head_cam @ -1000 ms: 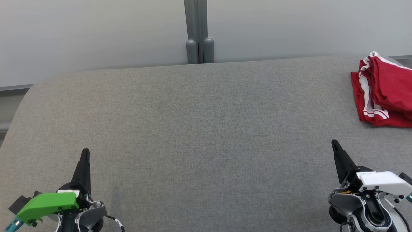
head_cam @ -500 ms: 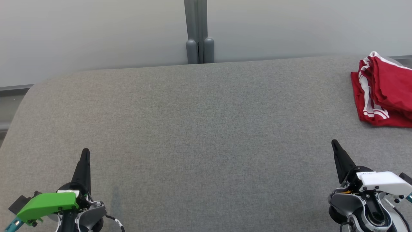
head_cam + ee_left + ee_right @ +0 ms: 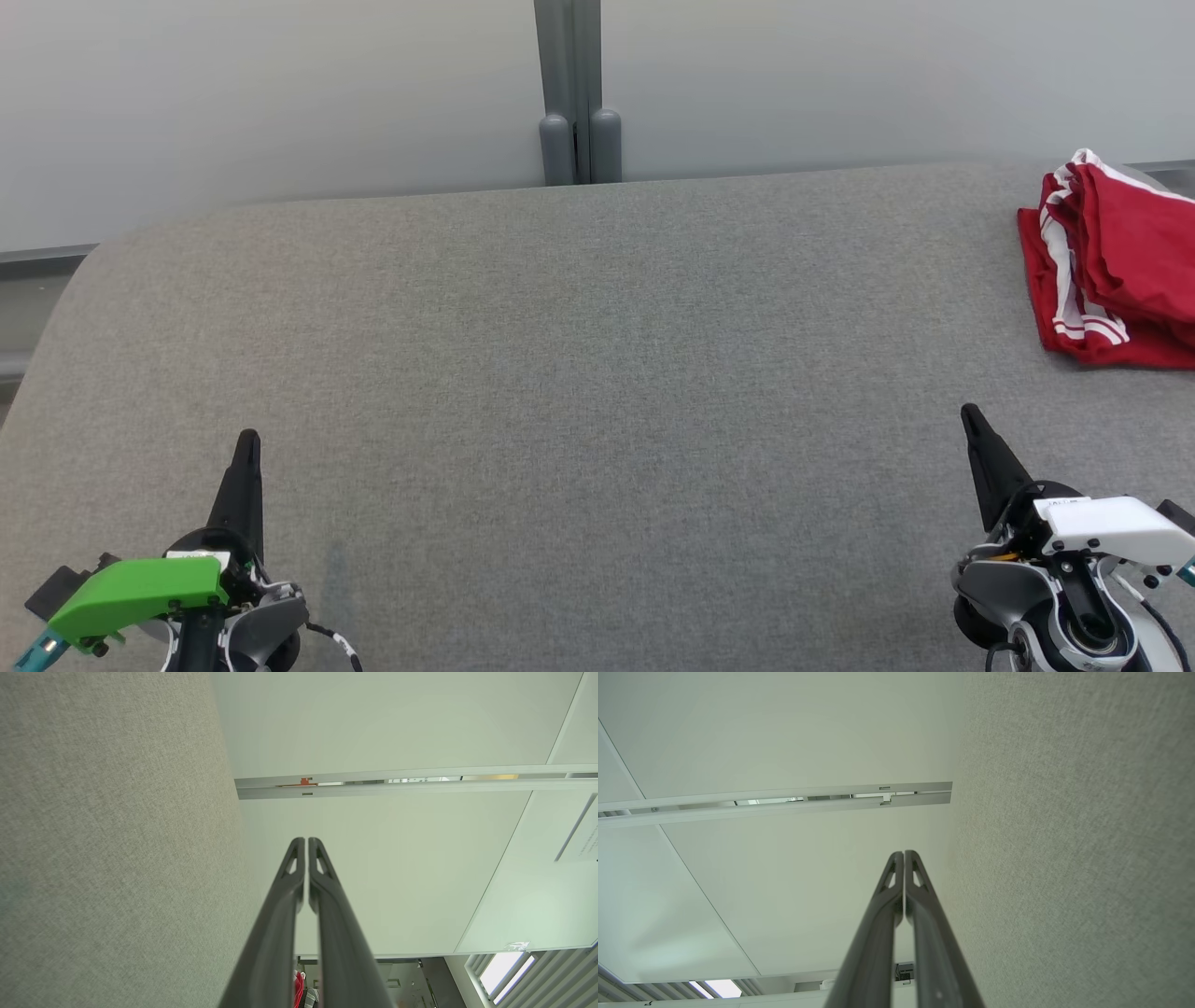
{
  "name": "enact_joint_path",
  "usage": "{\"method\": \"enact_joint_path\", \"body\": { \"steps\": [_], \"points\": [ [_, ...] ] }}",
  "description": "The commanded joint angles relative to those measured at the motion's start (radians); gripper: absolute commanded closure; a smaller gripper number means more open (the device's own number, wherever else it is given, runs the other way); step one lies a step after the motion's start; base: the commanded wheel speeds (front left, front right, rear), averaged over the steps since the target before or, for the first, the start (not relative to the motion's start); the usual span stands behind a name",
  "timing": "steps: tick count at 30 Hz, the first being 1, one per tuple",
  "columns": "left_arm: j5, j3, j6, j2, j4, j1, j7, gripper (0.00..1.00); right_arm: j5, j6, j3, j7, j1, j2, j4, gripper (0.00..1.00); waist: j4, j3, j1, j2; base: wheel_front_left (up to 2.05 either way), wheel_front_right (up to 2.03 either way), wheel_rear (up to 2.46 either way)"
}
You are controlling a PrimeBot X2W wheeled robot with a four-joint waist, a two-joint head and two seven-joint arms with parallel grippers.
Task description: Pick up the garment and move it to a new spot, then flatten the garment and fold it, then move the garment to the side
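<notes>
Looking over the table point(image 3: 597, 373), I see the garment point(image 3: 1111, 271) folded at its far right: soft, light, floppy, I judge, best pinched at a thick fold. The left gripper point(image 3: 247, 439) and right gripper point(image 3: 968, 413) sit empty, jaws together.

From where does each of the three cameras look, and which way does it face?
Head view: on the head, facing forward and down at the grey table and red garment; left gripper and right gripper below.
Left wrist view: on the left wrist, facing along its shut fingers toward the white wall.
Right wrist view: likewise, along the right fingers.
Shared: all show the table.
</notes>
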Motion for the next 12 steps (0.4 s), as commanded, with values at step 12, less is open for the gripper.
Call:
{"method": "enact_joint_path", "body": {
  "steps": [12],
  "points": [
    [-0.002,0.002,-0.005,0.005,-0.003,-0.010,0.003,1.00,-0.003,0.000,-0.003,0.002,-0.007,0.000,0.002,1.00,0.000,0.000,0.0000,0.0000,0.00,0.00,0.00]
  ]
}}
